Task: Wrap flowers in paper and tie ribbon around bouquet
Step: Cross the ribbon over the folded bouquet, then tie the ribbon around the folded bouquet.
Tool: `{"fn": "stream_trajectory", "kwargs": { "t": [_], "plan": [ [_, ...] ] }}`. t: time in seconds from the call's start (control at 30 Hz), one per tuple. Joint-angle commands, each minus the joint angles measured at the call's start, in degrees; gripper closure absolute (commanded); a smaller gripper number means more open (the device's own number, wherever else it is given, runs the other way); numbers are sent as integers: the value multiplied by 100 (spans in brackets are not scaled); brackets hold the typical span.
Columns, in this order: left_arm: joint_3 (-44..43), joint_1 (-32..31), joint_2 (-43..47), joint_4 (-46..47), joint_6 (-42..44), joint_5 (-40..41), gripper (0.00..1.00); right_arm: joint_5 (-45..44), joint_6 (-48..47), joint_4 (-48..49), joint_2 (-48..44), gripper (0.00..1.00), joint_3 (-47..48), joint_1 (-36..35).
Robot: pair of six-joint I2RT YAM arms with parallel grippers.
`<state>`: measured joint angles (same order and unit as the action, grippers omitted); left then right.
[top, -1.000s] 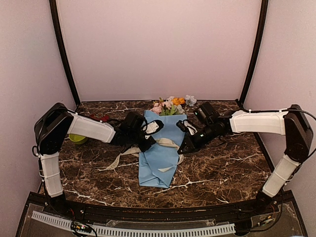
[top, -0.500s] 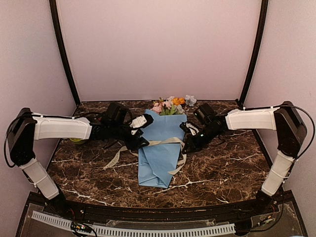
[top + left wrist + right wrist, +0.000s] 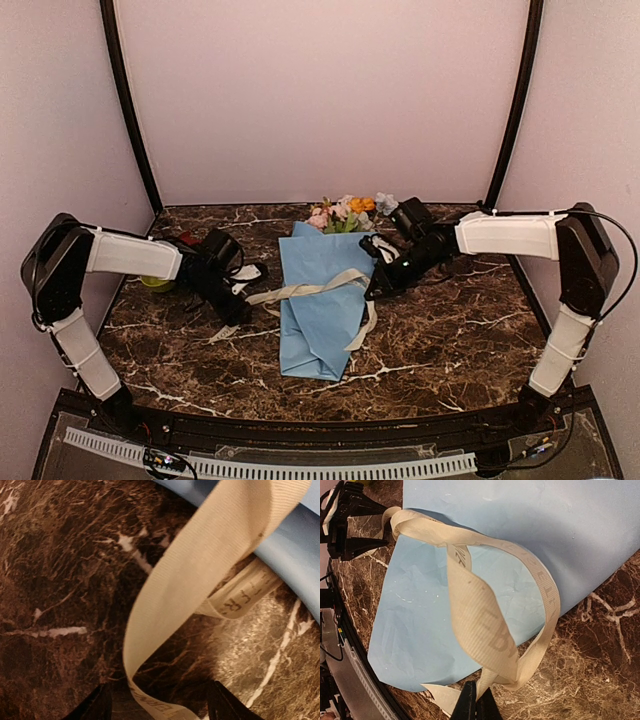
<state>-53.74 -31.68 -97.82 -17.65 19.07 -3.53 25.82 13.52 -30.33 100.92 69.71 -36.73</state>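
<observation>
Ribbon (image 3: 310, 288) drawn across the wrapped bouquet (image 3: 322, 300), with both arms reaching in low from the sides.

The left arm stretches from the left wall side, its forearm nearly level. The left pincer (image 3: 161, 707) sits low over the marble bench (image 3: 450, 340) just left of the paper (image 3: 530, 525), its fingers apart and the cream band running loose between them. The right arm extends from the right, its wrist angled down at the paper's right edge. The right pincer (image 3: 476, 702) is clamped on the ribbon, which loops up from it over the light-blue sheet. The paper lies mid-bench as a folded cone, its narrow end towards the arm bases. The flowers (image 3: 345, 212) poke out of its far end: pink, orange, white and pale blue.
</observation>
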Motion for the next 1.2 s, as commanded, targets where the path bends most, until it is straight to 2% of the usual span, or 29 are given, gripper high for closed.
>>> {"fn": "stream_trajectory", "kwargs": {
  "t": [0.0,0.07,0.1,0.23,0.27,0.43,0.63,0.93,1.17],
  "plan": [
    [-75,-4,-202,-480,-160,-33,34,-74,-149,-99,126,100,260,7],
    [-76,-2,-396,-360,-252,155,38,-66,-186,-141,157,100,328,7],
    [-113,-3,-499,-311,-288,263,46,-68,-203,-174,160,100,356,6],
    [-218,8,-658,-131,-478,354,98,-170,-333,-355,128,100,505,10],
    [-212,28,-617,-53,-566,475,100,-174,-381,-391,104,100,551,35],
    [-150,269,-242,214,-1160,1334,100,-31,-521,-433,-79,100,803,272],
    [153,402,381,470,-1484,2033,100,-198,-532,-396,-151,100,1095,504],
    [478,311,1857,1517,-1875,1266,100,-609,-291,-182,444,100,2040,330],
    [65,-308,2022,1834,-1942,1311,100,-863,-246,-19,755,100,2960,125]
  ]
}}
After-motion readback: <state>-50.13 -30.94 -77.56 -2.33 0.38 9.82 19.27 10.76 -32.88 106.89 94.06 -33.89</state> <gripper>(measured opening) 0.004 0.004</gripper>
